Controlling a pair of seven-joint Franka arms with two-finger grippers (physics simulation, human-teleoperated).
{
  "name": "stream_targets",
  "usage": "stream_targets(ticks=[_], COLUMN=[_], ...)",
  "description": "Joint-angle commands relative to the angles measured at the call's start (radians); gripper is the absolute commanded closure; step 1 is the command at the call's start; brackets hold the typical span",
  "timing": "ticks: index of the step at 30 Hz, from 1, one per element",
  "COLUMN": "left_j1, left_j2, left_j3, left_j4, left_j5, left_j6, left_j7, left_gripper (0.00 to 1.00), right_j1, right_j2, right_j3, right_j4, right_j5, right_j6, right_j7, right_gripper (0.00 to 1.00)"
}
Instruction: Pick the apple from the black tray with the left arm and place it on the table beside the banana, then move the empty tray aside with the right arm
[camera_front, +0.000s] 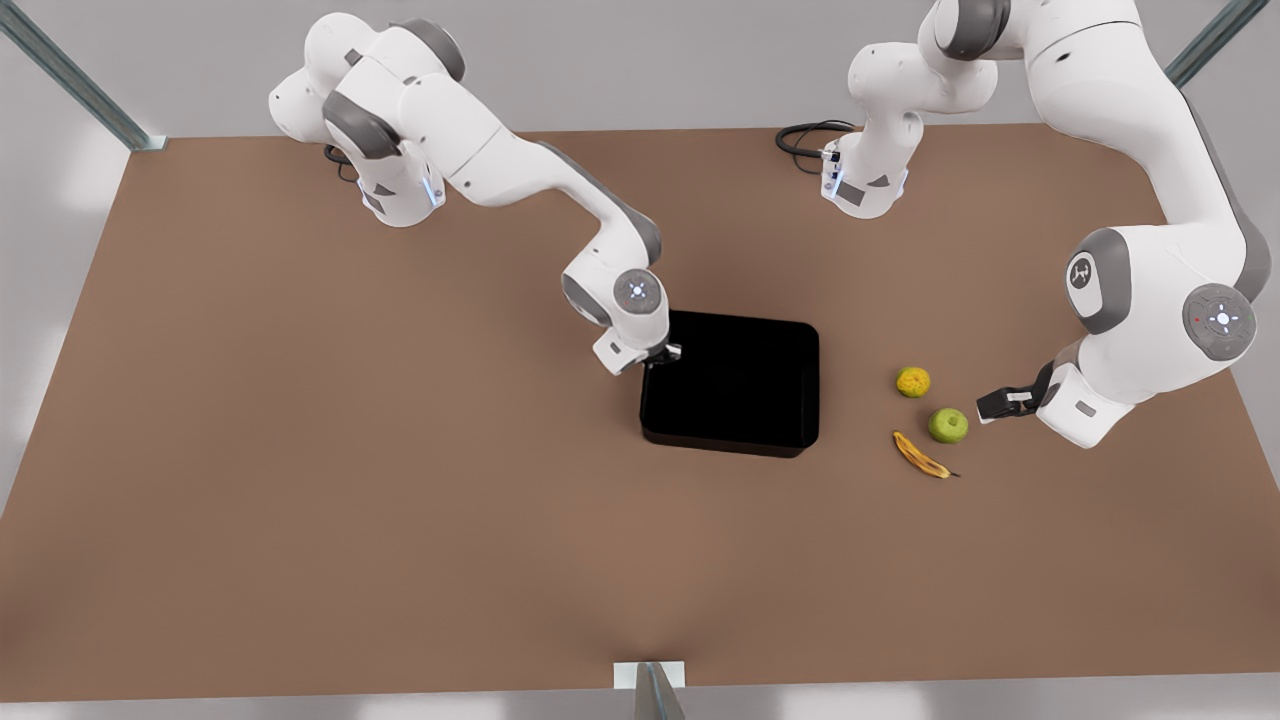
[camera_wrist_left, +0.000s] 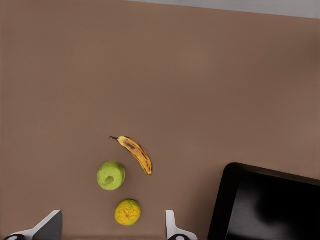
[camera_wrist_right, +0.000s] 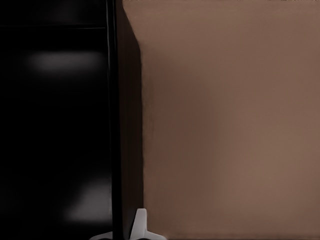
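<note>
Now left hand (camera_wrist_left: 112, 227) gapes above apple (camera_wrist_left: 111, 175); right wrist view shows right hand (camera_wrist_right: 125, 232) pinching black tray (camera_wrist_right: 50, 125) wall

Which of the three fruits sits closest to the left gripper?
The green apple: it lies just off the left gripper, ahead of the mottled orange fruit and the banana.

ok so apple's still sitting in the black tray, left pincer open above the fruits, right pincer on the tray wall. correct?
Not quite. The apple is out of the black tray: it lies on the table beside the banana, as the front view shows. The rest stands: left pincer open above the fruits, right pincer on the tray wall.
</note>
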Motion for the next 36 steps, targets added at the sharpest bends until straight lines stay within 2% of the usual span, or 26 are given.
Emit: stream_targets(ticks=[1, 9, 24, 29, 36], left_j1=[0.000, 0.000, 0.000, -0.002, 0.000], left_j2=[-0.001, -0.001, -0.001, -0.003, -0.001], left_j3=[0.000, 0.000, -0.001, -0.004, -0.001], left_j4=[0.000, 0.002, 0.002, 0.017, 0.017], left_j5=[0.001, 0.001, -0.001, -0.003, -0.001], left_j6=[0.000, 0.000, 0.000, -0.020, -0.020], left_j7=[-0.001, 0.000, -0.004, -0.006, -0.005], left_gripper=[0.00, 0.00, 0.00, 0.00, 0.00], right_j1=[0.001, 0.001, -0.003, -0.033, -0.033], right_j2=[-0.013, -0.059, -0.232, -0.292, -0.327], right_j3=[0.003, 0.020, 0.031, -0.015, -0.149], right_j4=[0.004, 0.002, -0.009, -0.009, -0.007], right_j5=[0.001, 0.001, 0.002, 0.024, 0.027], right_j6=[-0.012, -0.061, -0.441, -0.561, -0.643], right_j7=[0.001, 0.001, -0.062, -0.213, -0.441], right_gripper=[0.82, 0.82, 0.82, 0.82, 0.82])
